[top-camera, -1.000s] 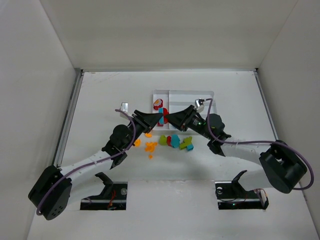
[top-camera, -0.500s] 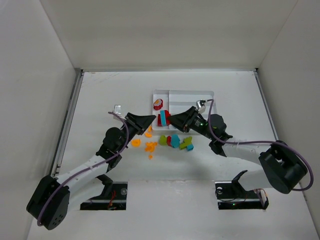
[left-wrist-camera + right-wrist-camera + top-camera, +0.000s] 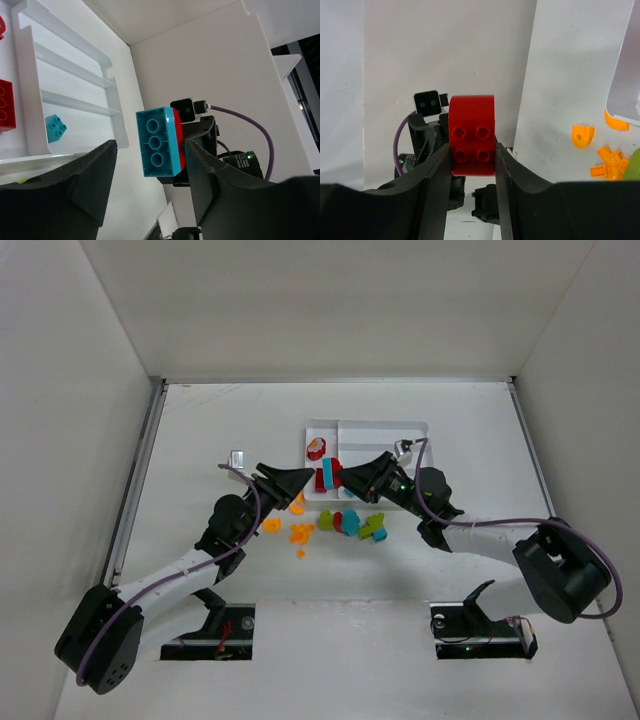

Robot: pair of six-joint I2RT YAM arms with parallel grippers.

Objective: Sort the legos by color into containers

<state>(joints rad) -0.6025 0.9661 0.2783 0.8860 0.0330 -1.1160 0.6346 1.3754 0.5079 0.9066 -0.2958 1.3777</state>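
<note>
White bench (image 3: 200, 430) between white walls, seen from above. We see a teal brick (image 3: 159, 142) joined to a red brick (image 3: 472, 135), held up over the near left corner of the white tray (image 3: 400, 424). The teal face is turned toward the left claw (image 3: 300, 483), and the long axis runs near to far. Our right claw (image 3: 343, 478) is clenched on the red brick's sides. Our left claw gapes wide, holding nothing. Both arms bend inward, claws tip to tip. Loose legos (image 3: 345, 523) lie on the bench near the tray

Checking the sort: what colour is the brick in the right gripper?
The brick is red; right wrist view.
</note>
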